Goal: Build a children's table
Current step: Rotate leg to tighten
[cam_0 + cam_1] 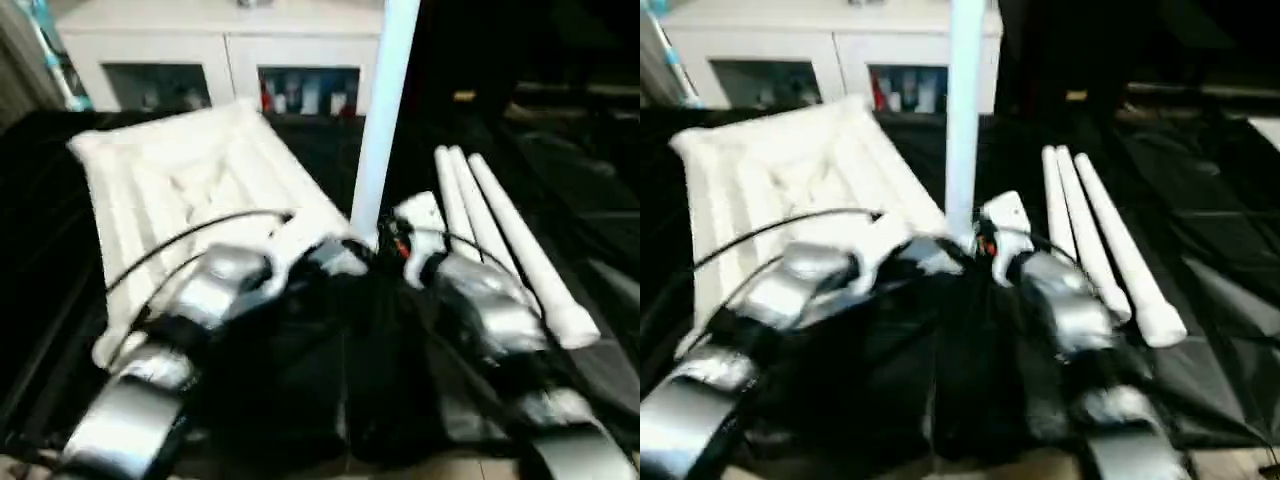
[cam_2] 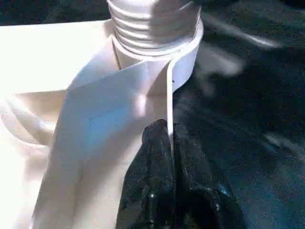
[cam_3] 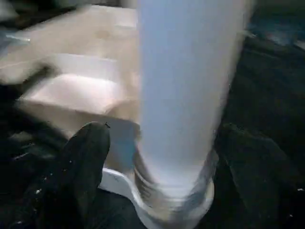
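The children's table top (image 1: 190,180) lies upside down on the black cloth, ribbed side up. One white leg (image 1: 385,120) stands upright in its near right corner socket (image 2: 186,57), and the leg's threaded end (image 2: 152,24) shows above the socket. My left gripper (image 2: 169,131) is shut on the thin rim wall (image 2: 169,95) just beside that socket. My right gripper (image 3: 167,138) is open around the foot of the leg (image 3: 186,86), one black finger (image 3: 90,143) on each side. Three loose legs (image 1: 500,240) lie side by side to the right.
A white cabinet with glass doors (image 1: 220,50) stands behind the big black-draped table (image 1: 600,200). Black cables (image 1: 200,235) arc over my silver forearms (image 1: 480,300). The cloth's front edge runs just under my arms.
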Robot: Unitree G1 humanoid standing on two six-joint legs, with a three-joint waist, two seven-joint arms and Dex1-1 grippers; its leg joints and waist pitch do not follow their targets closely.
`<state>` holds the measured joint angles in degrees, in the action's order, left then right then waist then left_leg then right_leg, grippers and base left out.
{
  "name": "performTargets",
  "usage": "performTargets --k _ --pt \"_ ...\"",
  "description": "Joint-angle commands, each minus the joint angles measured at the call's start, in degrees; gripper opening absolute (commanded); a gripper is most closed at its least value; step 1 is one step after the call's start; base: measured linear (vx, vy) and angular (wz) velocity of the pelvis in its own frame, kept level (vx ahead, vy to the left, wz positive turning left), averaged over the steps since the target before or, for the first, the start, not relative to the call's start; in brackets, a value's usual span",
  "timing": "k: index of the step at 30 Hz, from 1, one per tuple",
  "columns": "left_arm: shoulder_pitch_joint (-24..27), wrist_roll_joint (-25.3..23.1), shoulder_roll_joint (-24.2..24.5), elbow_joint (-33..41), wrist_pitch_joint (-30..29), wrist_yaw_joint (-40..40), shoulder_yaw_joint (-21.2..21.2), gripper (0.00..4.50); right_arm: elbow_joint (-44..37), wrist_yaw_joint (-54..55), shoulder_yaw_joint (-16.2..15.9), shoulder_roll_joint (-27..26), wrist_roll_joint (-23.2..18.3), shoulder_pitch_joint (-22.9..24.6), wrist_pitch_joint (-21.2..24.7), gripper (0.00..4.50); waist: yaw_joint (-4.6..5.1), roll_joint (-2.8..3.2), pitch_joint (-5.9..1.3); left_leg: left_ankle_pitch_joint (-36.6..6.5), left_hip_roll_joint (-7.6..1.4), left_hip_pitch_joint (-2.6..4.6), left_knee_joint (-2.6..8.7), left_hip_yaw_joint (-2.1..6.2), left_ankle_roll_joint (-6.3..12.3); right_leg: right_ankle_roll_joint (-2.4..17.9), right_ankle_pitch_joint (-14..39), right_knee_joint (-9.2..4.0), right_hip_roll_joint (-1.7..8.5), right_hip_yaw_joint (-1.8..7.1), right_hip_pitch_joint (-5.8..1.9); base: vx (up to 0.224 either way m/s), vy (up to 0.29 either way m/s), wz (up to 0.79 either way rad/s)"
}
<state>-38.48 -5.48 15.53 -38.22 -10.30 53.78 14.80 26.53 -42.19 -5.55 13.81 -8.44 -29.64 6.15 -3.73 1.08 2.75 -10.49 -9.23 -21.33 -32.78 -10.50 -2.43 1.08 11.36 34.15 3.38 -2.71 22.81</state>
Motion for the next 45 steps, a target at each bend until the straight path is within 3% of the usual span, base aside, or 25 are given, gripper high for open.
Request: performTargets --k 1,4,8,15,18,25,30,35,42,45 --pt "1.4 2.1 -0.2 1.1 0.8 2.9 1.0 0.0 -2.3 -2.6 -0.6 0.5 -1.2 0.1 0.4 3.92 -0.37 -0.39 -3.45 -6.7 -4.58 0.67 3.22 1.48 7.45 15.5 -1.3 -2.92 5.55 2.84 -3.18 0.0 0.0 0.0" --pt "5.7 4.2 3.1 8.9 2.8 8.0 1.4 0.0 -9.4 -9.9 -1.7 4.4 -3.6 4.1 4.2 3.92 -0.67 -0.32 -3.39 -7.5 -4.73 0.62 3.31 1.59 6.98 15.2 -0.3 -2.9 5.55 2.81 -3.45 0.0 0.0 0.0" --pt "10.1 5.6 6.3 17.4 0.2 10.5 1.1 0.0 -14.5 -15.5 -3.9 7.9 -4.9 7.7 4.6 3.92 -1.03 -0.26 -3.44 -6.9 -4.63 0.64 3.18 1.36 6.96 15.1 -0.4 -2.82 5.37 2.79 -3.07 0.0 0.0 0.0" --pt "13.1 6.9 8.1 23.9 -2.0 10.8 0.0 0.0 -15.4 -17.2 -6.3 10.0 -2.1 9.4 3.0 3.92 -1.23 -0.36 -3.41 -7.1 -4.3 0.64 3.05 1.36 6.01 14.3 2.4 -3.02 5.25 2.82 -2.95 0.0 0.0 0.0" --pt "14.5 7.9 7.8 26.0 -2.4 10.7 -0.6 0.0 -16.2 -17.3 -6.6 10.1 -2.2 9.9 3.6 3.92 -1.22 -0.36 -3.58 -5.8 -4.27 0.59 2.87 1.39 6.37 14.5 0.0 -2.67 5.15 2.8 -3.07 0.0 0.0 0.0" --pt "14.8 9.8 6.2 24.9 -1.6 10.1 -1.8 0.0 -14.1 -15.6 -6.5 9.4 -1.4 9.1 2.5 3.77 -1.29 -0.47 -3.64 -5.0 -4.1 0.52 2.58 1.36 7.05 14.6 -0.6 -2.52 5.1 2.74 -3.09 0.0 0.0 0.0" --pt "14.5 9.3 5.6 23.6 -0.9 9.3 -1.9 0.0 -13.0 -15.2 -6.5 8.7 -1.1 8.6 2.1 3.4 -1.25 -0.75 -3.4 -7.5 -4.07 0.5 2.65 1.37 5.99 13.7 4.6 -2.92 5.13 2.82 -2.98 0.0 0.0 0.0" --pt "14.3 8.9 5.9 23.3 -1.3 9.7 -1.3 0.0 -12.0 -14.9 -6.7 8.1 -1.1 8.4 1.2 3.02 -1.28 -0.6 -3.3 -8.9 -3.99 0.56 2.69 1.45 4.91 12.5 8.4 -3.17 5.12 2.91 -2.82 0.0 0.0 0.0" --pt "13.8 5.2 6.7 20.2 -1.1 10.0 1.5 0.0 -10.3 -14.7 -6.9 7.8 -0.7 8.7 -0.3 2.72 -1.19 -0.36 -3.67 -6.6 -3.85 0.49 2.33 1.4 6.0 13.6 2.8 -2.62 4.93 2.82 -2.9 0.0 0.0 0.0" --pt "13.4 4.5 6.8 19.1 -1.2 10.2 2.1 0.0 -9.8 -14.7 -7.0 7.7 -0.5 8.7 -0.6 2.69 -1.28 -0.38 -3.68 -6.8 -3.85 0.52 2.29 1.39 6.04 13.8 2.7 -2.61 4.97 2.8 -2.98 0.0 0.0 0.0"
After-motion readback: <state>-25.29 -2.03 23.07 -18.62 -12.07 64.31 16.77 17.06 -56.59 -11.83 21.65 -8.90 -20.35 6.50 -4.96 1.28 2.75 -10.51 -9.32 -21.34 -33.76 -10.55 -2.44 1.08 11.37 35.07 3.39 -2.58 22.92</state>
